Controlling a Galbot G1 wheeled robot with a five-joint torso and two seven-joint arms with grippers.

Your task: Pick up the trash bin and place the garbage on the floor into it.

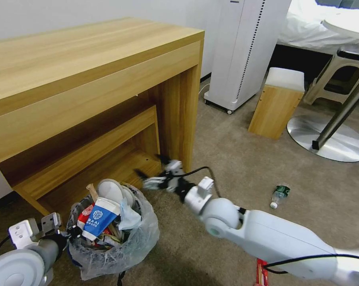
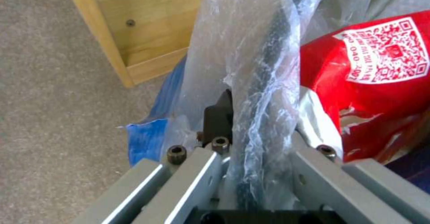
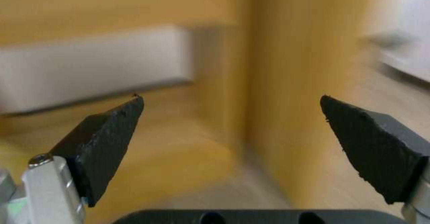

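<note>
The trash bin (image 1: 111,248), lined with a crinkled clear bag, stands on the beige carpet floor (image 1: 235,159) in front of the desk. It is packed with a blue-and-white paper cup (image 1: 97,218), white lids and a red pack (image 2: 372,83). My left gripper (image 1: 70,234) (image 2: 242,109) is shut on the bin's bag-covered rim at its left side. My right gripper (image 1: 150,167) (image 3: 230,116) hangs open and holds nothing, just above and right of the bin, by the desk's lower shelf. Of the garbage, a clear green-labelled bottle (image 1: 280,195) lies on the carpet to the right. A red wrapper (image 1: 261,272) lies under my right forearm.
The wooden desk (image 1: 88,79) with its low shelf stands close behind the bin. A white tower appliance (image 1: 243,51), a wooden stool with a white top (image 1: 278,103) and a round metal table base (image 1: 326,139) stand at the back right. Open carpet lies around the bottle.
</note>
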